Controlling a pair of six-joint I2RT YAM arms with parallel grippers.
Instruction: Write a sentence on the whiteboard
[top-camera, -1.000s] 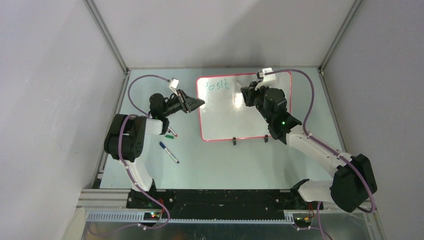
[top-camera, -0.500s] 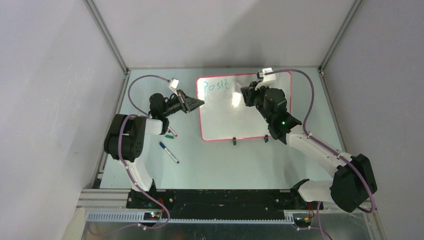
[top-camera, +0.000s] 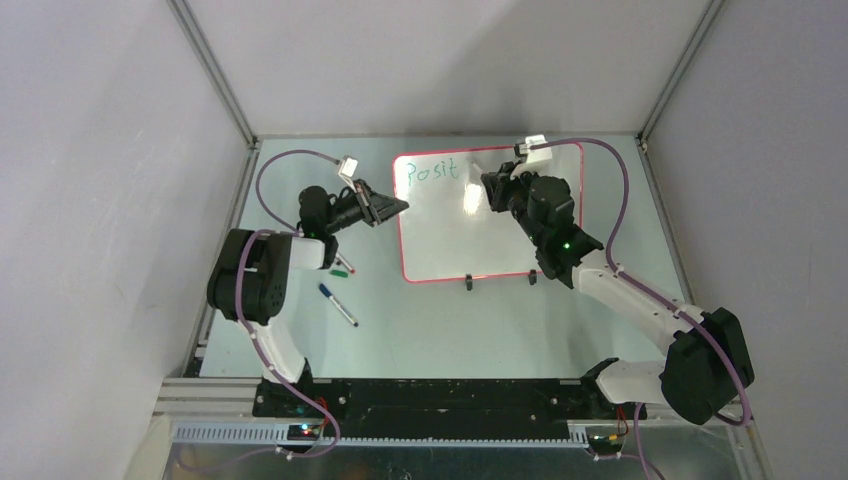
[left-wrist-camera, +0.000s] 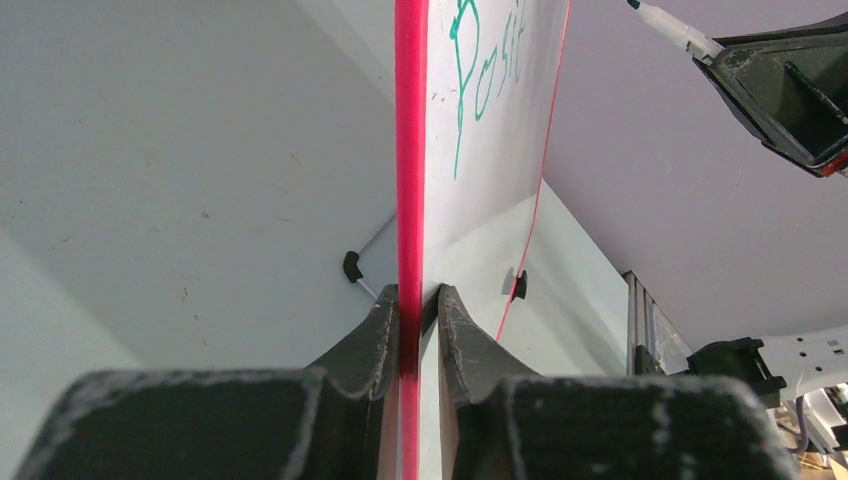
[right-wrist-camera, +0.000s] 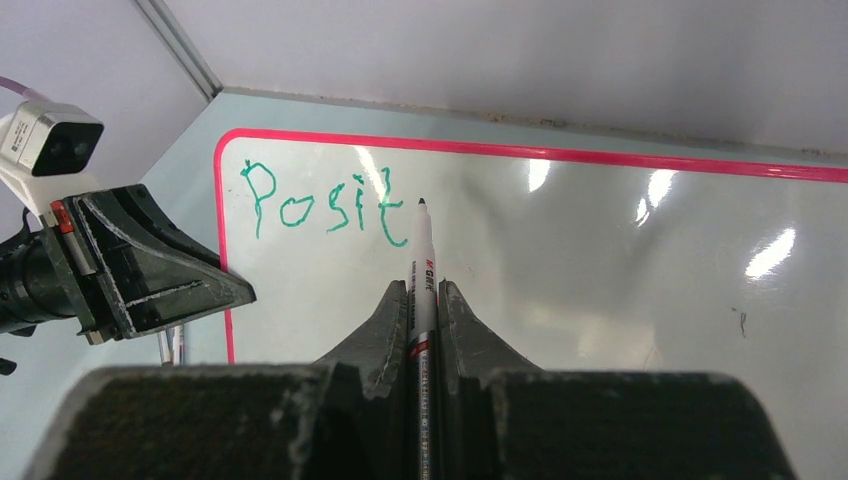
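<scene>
Top view: the glossy white, red-rimmed whiteboard (top-camera: 450, 235) lies back-centre, and the green handwritten sentence (top-camera: 428, 171) reads "Posit".

Left wrist: the left gripper (left-wrist-camera: 411, 295) just pinched the board's edge, so it's braced now.

Right wrist: the right gripper (right-wrist-camera: 421, 290) clamps a slim white marker (right-wrist-camera: 421, 245), tip past the "t".

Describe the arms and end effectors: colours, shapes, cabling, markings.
The left arm and right arm match: bulky black joint housings, white links. A purple cable loops along each to a small white wrist camera. A green light glows on the right forearm. The left end effector and right end effector: black, wedge-shaped two-finger jaws, edges scuffed pale.
</scene>
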